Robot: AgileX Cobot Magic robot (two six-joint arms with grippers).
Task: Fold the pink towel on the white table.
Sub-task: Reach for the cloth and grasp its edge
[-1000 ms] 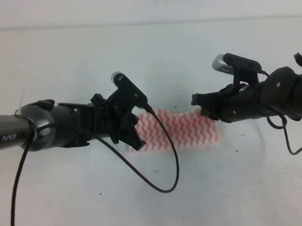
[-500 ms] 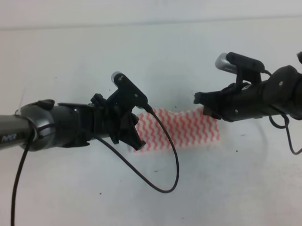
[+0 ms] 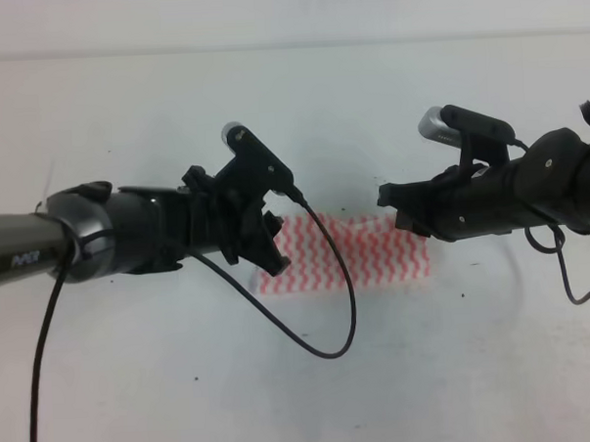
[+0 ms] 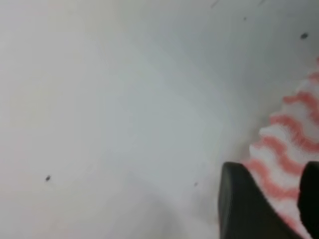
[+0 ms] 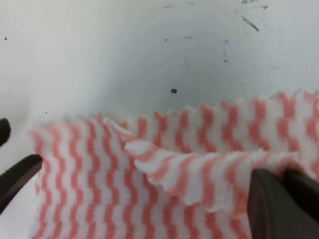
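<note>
The pink towel (image 3: 350, 254) is lying near the middle of the white desk (image 3: 136, 385), spread between the 2 arms. The left pincer (image 3: 269, 256) is hanging over the towel's left end; in the left wrist view its 2 dark fingertips (image 4: 244, 209) are sitting apart with striped cloth showing between them, though I cannot tell whether they are grasping it. The right pincer (image 3: 397, 209) is sitting at the towel's upper right corner. In the right wrist view its fingers (image 5: 271, 209) are lying close together against a raised flap of the towel (image 5: 189, 169), which is folding over the flat layer beneath, so the pincer is grasping the cloth. A black cable (image 3: 323, 308) is looping down from the left arm across the towel.
</note>
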